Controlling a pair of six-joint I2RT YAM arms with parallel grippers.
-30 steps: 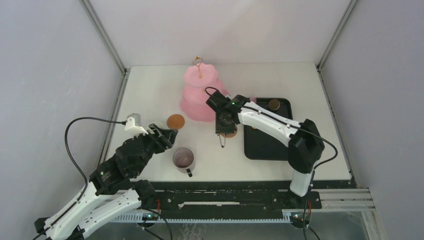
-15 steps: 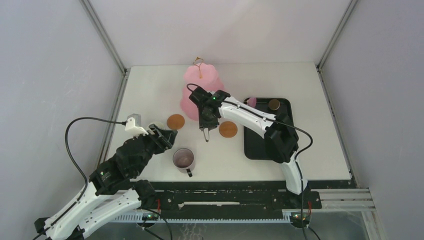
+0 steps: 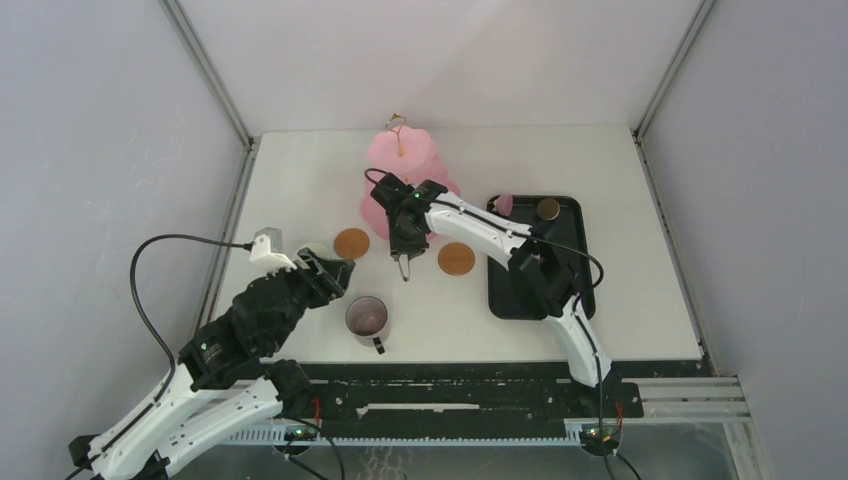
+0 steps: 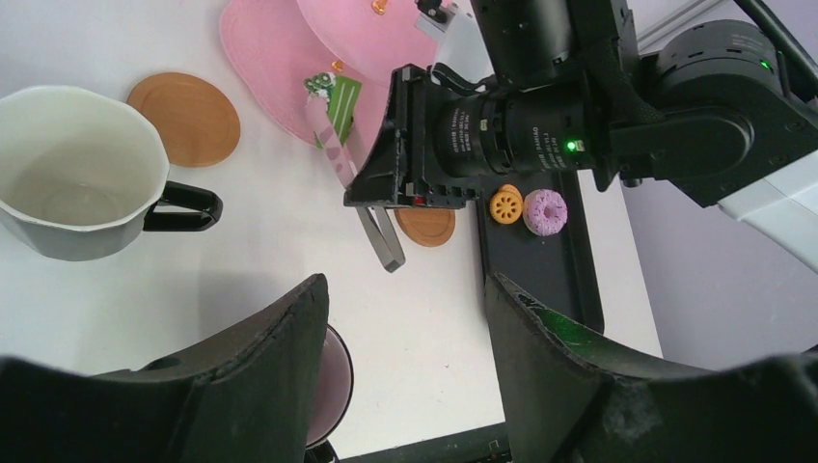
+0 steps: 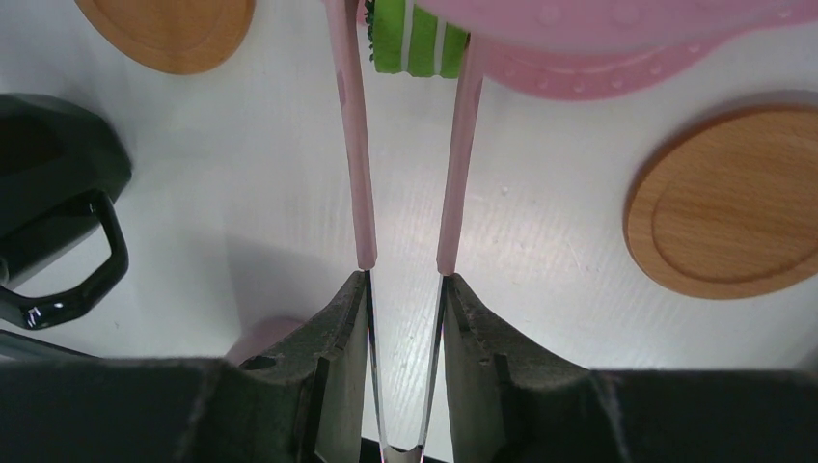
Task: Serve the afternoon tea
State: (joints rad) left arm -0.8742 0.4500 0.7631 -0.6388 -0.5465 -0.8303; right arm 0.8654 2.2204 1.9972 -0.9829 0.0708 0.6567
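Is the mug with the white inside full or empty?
Empty: the left wrist view looks into the upright mug, showing only its bare white bottom.

The left arm [image 3: 170, 415] and right arm [image 3: 500, 235] are made of white links joined by black cylindrical joints. A green light [image 4: 569, 147] is lit on the right arm's black wrist housing, where white lettering is printed. A black cable [image 3: 133, 285] is looped from the left arm. The left gripper [image 4: 403, 285] and right gripper [image 5: 405, 285] are fitted with matte black fingers [image 4: 260, 386].

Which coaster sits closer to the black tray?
The right-hand coaster, just left of the black tray; the left-hand coaster lies past the tongs, nearer the mug.
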